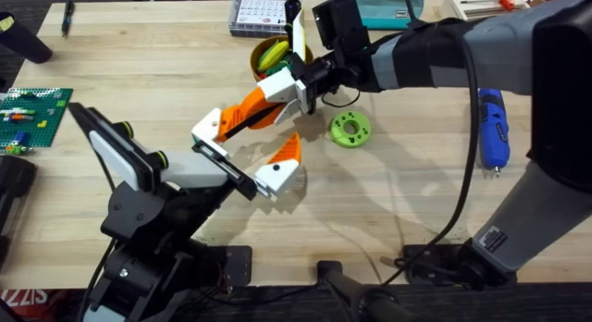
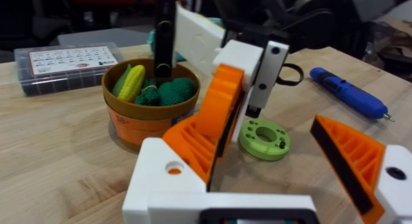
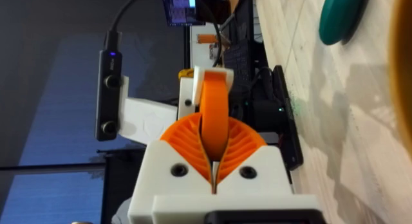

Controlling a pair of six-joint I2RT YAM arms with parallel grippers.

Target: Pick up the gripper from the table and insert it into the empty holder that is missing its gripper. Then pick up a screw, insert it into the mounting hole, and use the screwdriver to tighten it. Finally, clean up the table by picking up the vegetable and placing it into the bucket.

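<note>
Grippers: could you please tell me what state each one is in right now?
Left gripper: open, holding nothing.
Right gripper: closed on the left gripper's orange finger.

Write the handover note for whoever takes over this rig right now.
Left gripper: open, low over the middle of the table.
Right gripper: shut on the left gripper's orange finger, next to the bucket.
Screwdriver: lying on the table's right side, in neither gripper. The green disc is near the grippers.
Done: vegetables are in the bucket.
Left: seating of the finger and any screw cannot be judged; tightening probably remains.
</note>
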